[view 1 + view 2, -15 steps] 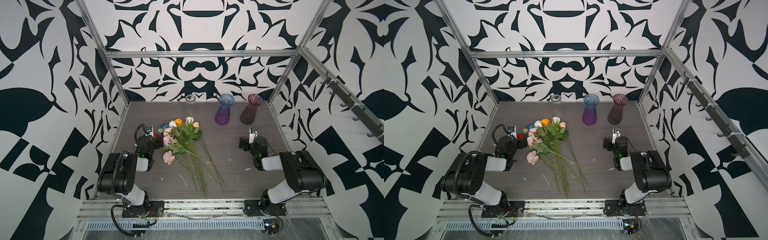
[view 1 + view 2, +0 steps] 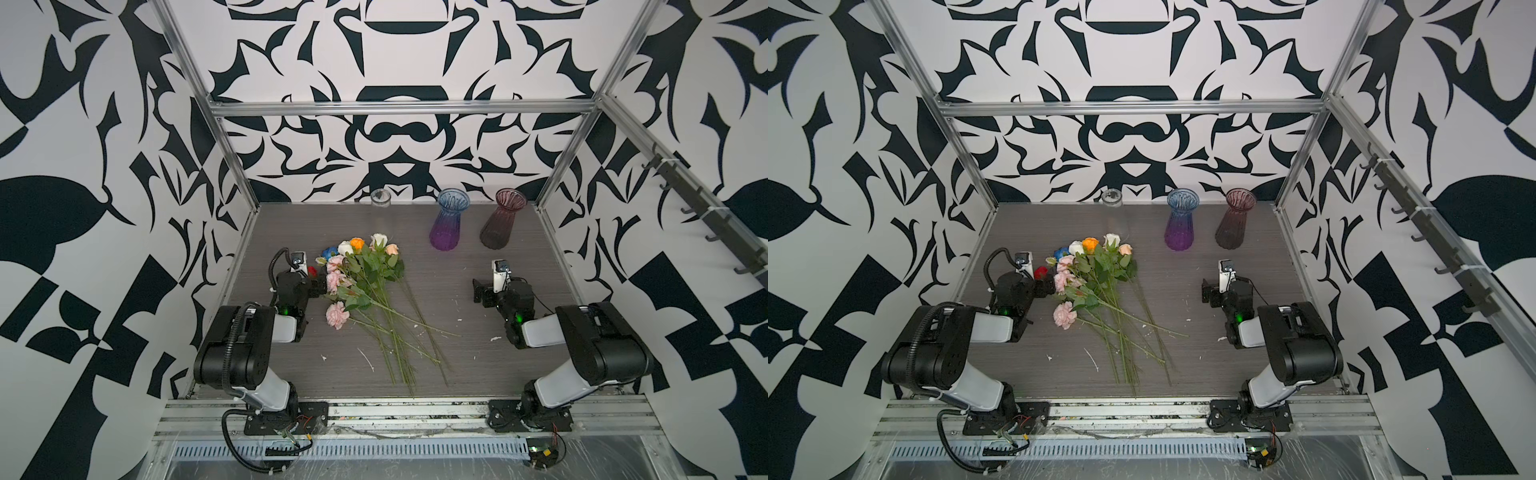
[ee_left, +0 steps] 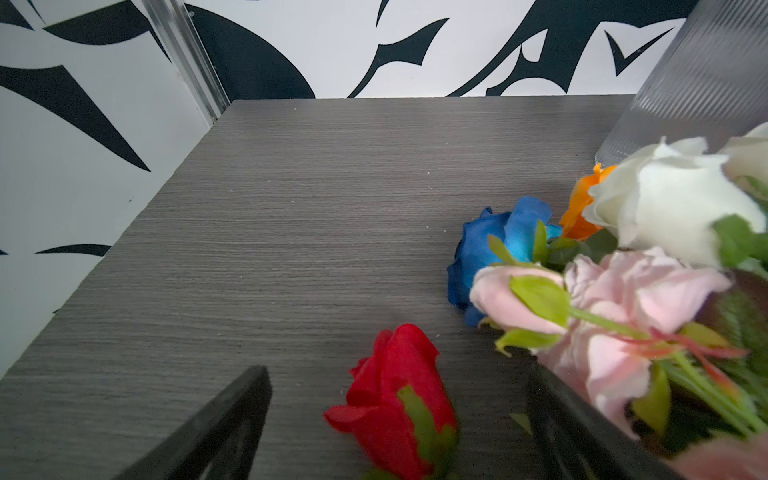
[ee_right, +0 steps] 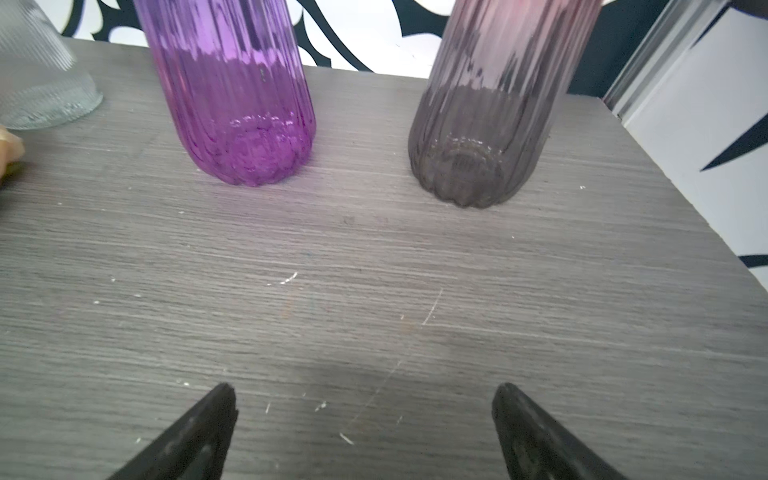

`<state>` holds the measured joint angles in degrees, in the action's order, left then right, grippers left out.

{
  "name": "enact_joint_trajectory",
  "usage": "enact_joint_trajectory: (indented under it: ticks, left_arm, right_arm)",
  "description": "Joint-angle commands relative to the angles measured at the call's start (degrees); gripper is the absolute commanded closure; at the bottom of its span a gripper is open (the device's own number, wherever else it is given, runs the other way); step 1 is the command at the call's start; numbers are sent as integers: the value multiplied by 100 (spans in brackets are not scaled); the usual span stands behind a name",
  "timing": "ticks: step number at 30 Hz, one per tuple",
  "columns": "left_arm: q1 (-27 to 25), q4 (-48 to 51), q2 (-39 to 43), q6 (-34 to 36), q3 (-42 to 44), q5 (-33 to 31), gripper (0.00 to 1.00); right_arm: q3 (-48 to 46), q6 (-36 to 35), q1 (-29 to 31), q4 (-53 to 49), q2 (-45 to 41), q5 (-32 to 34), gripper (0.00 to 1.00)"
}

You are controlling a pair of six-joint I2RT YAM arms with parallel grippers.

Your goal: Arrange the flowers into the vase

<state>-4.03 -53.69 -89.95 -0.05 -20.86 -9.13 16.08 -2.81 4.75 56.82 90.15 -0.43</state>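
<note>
One bunch of flowers [image 2: 365,291], roughly ten heads, lies flat just beside the left gripper [image 3: 399,372], whose fingers stand apart around the unheld red rose [image 3: 395,399]. Three vases stand upright. The clear glass vase [image 2: 380,197] is past the flower heads. The blue-purple vase [image 2: 449,224] and smoky pink vase [image 2: 500,224] face the right gripper [image 4: 365,388], also spread wide, across bare grey counter [image 2: 478,365]. Black-and-white patterned walls [image 2: 395,137] enclose three sides.

Three vases were there: clear vase [image 2: 380,198], purple vase [image 2: 446,228], smoky-pink vase [image 2: 498,227] — and the flowers [image 2: 372,267] came to roughly ten heads — one heap.
</note>
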Motion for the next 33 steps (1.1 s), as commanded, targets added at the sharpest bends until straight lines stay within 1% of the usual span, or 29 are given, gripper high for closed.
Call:
enact_joint_trajectory:
  ticks: [1,11,15,20,22,24,26,28,29,30,31,32,33]
  left_arm:
    - [17,-50,39,-47,22,38,1]
    - [17,-54,39,-43,14,39,1]
    - [17,-54,34,-47,13,37,1]
    - [17,-24,34,-47,4,53,1]
    - [17,-32,39,-35,14,52,1]
    - [25,-39,39,-17,21,70,0]
    - [24,-56,36,-55,24,25,1]
    - [17,-124,71,-32,31,-86,1]
    - [-21,46,287,-45,17,-276,1]
    - [-59,455,675,-60,-3,-351,1]
    - [-79,1163,1168,-147,-100,-362,1]
    - [-78,2124,1604,-355,-363,-349,1]
    - [-87,2906,2093,-531,-621,-388,1]
  right_arm:
    - [86,-92,26,165,-129,-48,0]
    - [87,-62,25,164,-121,-1,0]
    - [187,-120,17,-8,-112,-11,0]
    - [430,206,17,-445,-94,767,0]
    - [424,205,17,-418,-87,801,0]
    - [435,293,17,-426,-85,1022,0]
    - [393,343,17,-383,-102,1082,0]
    - [348,456,83,-316,-215,1576,0]
    - [328,466,184,-471,-456,1929,0]
    - [375,453,283,-845,-806,2223,0]
    - [518,459,330,-1468,-1165,2328,0]
    - [767,608,342,-2232,-1540,2356,0]
    - [1045,997,344,-2950,-1791,2483,0]
